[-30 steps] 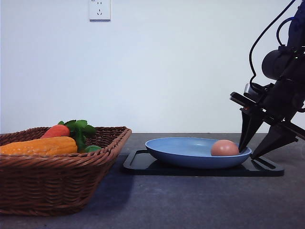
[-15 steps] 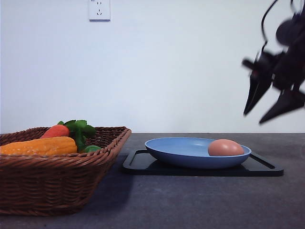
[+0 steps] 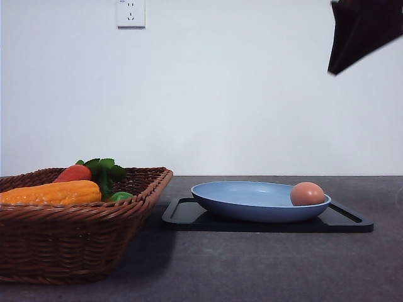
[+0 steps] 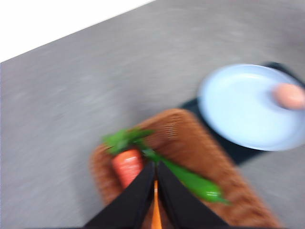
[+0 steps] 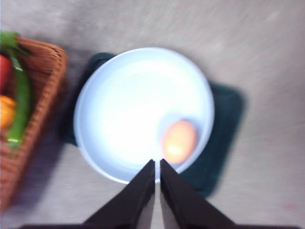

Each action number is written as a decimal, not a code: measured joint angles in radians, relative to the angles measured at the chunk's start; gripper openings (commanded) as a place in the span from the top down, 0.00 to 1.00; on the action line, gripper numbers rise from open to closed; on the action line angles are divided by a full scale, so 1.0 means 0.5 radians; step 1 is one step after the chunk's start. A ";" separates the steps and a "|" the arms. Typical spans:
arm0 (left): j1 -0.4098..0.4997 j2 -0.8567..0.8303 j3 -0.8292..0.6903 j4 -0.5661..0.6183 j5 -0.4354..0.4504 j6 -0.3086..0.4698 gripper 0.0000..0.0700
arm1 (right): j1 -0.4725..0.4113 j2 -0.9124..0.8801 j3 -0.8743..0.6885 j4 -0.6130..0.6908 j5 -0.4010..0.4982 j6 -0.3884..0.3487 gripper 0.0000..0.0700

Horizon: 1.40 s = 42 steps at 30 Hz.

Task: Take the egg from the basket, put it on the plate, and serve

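One egg (image 3: 307,194) is being held by the light-blue plate (image 3: 245,200), near its right rim; the plate is being carried by a black tray (image 3: 189,218). Both grippers, right (image 5: 157,164) and left (image 4: 156,167), are being kept pressed together, empty. Carrot (image 3: 73,173) and corn (image 3: 50,192) are being held in the wicker basket (image 3: 69,242).

A staged lab test bench more than a kitchen: a bare dark grey speckled counter (image 3: 264,264) against a plain white wall (image 3: 220,94) whose sole fixture is one white power socket (image 3: 131,13), with toy-like food props.
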 measured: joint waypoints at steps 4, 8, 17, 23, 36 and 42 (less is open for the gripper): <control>0.195 -0.096 -0.198 0.131 0.000 -0.026 1.00 | 0.224 -0.181 -0.051 0.106 0.390 -0.021 1.00; 0.281 -0.274 -0.462 0.377 0.008 -0.075 1.00 | 0.403 -0.382 -0.238 0.326 0.661 -0.026 1.00; 0.291 -0.652 -1.062 0.775 0.022 -0.229 1.00 | 0.560 -0.808 -1.026 1.097 0.836 -0.031 1.00; 0.291 -0.786 -1.220 0.873 0.022 -0.365 1.00 | 0.585 -0.976 -1.522 1.549 0.837 -0.030 1.00; 0.292 -0.780 -1.220 0.886 0.022 -0.442 1.00 | 0.581 -0.976 -1.547 1.545 0.889 -0.035 1.00; 0.285 -0.823 -1.220 0.852 0.030 -0.442 1.00 | 0.581 -0.976 -1.547 1.549 0.889 -0.035 1.00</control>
